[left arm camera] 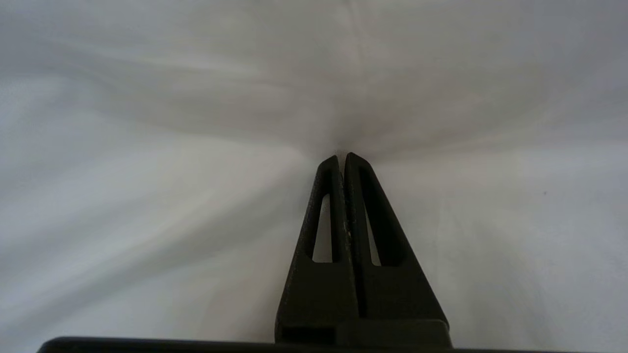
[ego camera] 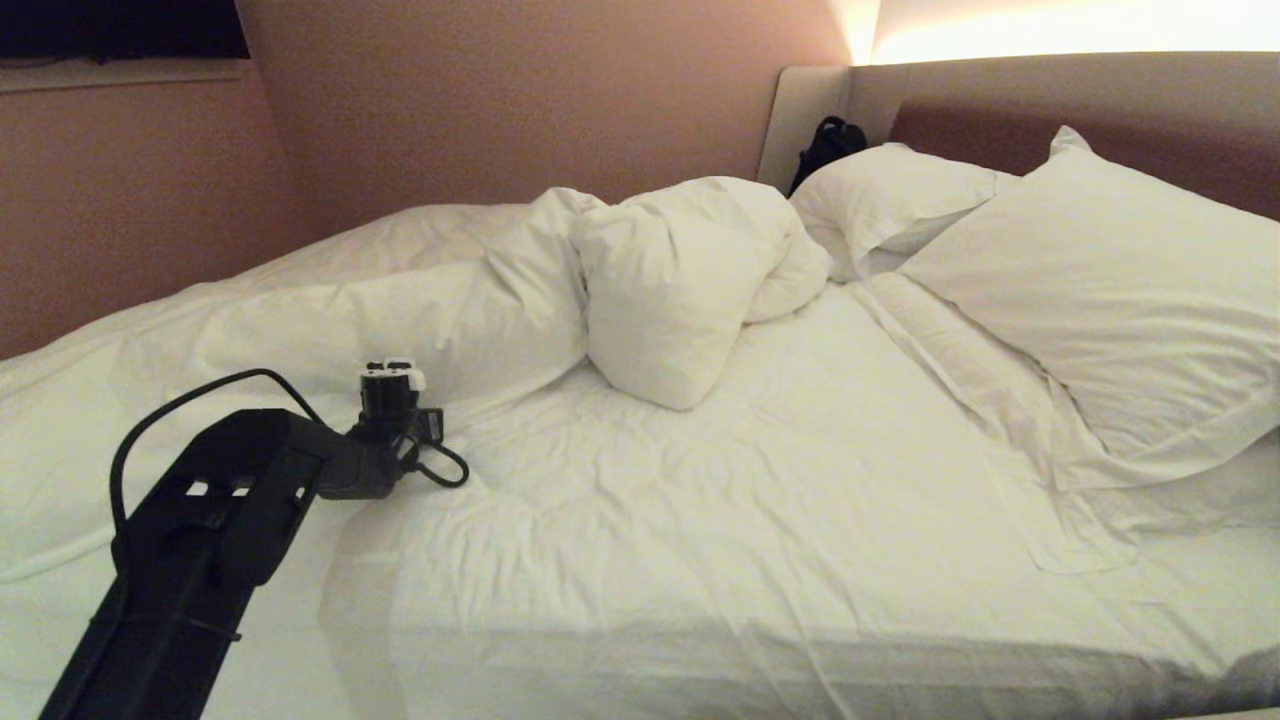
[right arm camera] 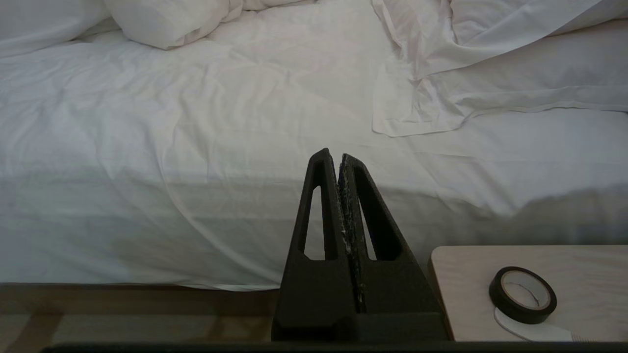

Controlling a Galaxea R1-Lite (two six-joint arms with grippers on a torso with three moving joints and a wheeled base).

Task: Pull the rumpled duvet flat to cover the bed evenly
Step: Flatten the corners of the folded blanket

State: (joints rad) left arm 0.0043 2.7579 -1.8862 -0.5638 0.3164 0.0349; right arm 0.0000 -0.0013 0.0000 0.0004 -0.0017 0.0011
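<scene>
The white duvet (ego camera: pixel 660 290) lies bunched in a puffy heap at the middle of the bed (ego camera: pixel 800 500), and its rest trails along the far left side. My left arm (ego camera: pixel 250 470) reaches over the sheet to the duvet's near fold. In the left wrist view, my left gripper (left arm camera: pixel 342 158) is shut, with white duvet cloth (left arm camera: pixel 245 98) puckered at its tips and creases fanning out from them. My right gripper (right arm camera: pixel 338 157) is shut on nothing and is held level above bed height, off the bed's near edge.
Two white pillows (ego camera: pixel 1100 300) (ego camera: pixel 890 200) lean on the padded headboard (ego camera: pixel 1100 100). A black bag (ego camera: pixel 828 145) sits in the far corner. A small wooden table (right arm camera: pixel 471 274) with a roll of black tape (right arm camera: pixel 522 294) stands by my right gripper.
</scene>
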